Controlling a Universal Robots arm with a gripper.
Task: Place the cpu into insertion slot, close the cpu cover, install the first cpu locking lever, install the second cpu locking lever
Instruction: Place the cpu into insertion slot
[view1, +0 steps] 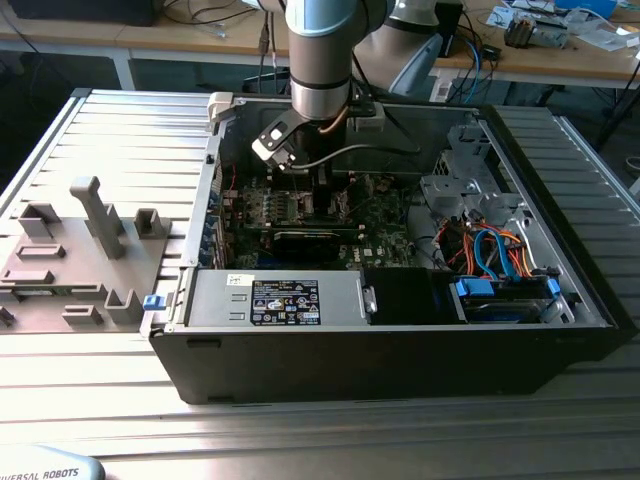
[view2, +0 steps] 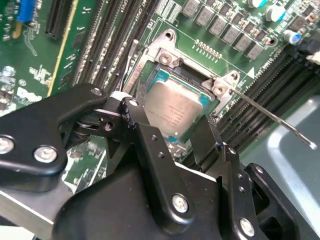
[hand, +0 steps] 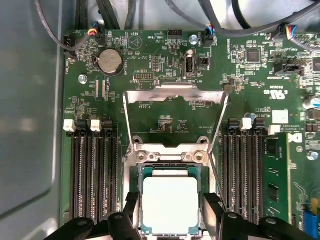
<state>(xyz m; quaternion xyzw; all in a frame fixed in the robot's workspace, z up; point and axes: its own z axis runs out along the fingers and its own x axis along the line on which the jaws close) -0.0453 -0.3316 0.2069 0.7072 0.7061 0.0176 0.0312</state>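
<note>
Inside the insertion slot (hand: 170, 169) sits the cpu (hand: 170, 210) under the tool (hand: 171, 200), whose grip I cannot tell; cpu cover (hand: 175, 93) raised.

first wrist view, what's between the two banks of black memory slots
The cpu, lying in the insertion slot, with the cpu cover swung open past it, as the first wrist view shows.
</note>
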